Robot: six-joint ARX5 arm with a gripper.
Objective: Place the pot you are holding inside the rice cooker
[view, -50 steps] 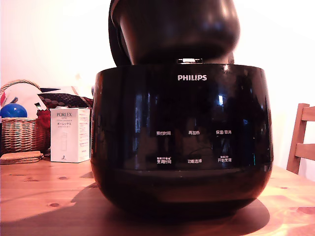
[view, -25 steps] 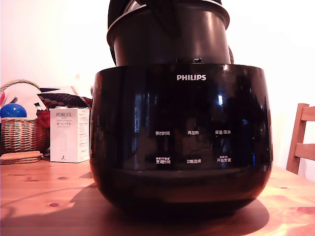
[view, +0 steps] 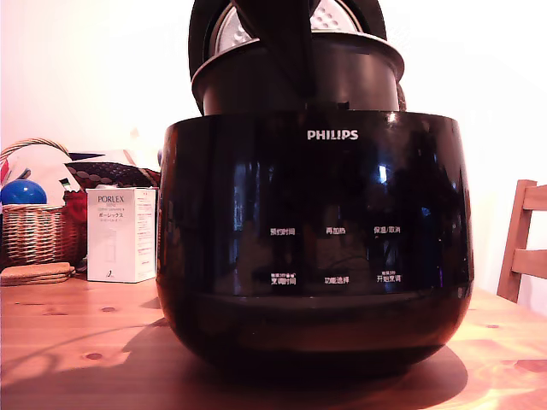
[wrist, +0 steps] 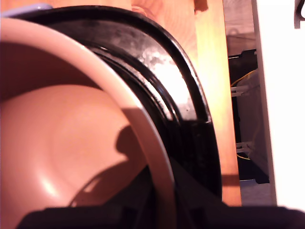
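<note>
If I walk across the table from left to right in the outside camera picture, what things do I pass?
Wicker basket with a blue ball in it → white PORLEX box → big black rice cooker with the pot going in → wooden chair.

Count of things on and around the wooden table

There is one rice cooker (view: 314,243), with one pot (view: 342,81) in its opening, and one open lid (view: 338,15) behind. Beside it stand one white box (view: 121,235), one wicker basket (view: 36,231), one blue ball (view: 23,192) and one wooden chair (view: 523,243); the flat coasters (view: 36,272) seem to be two, stacked.
</note>
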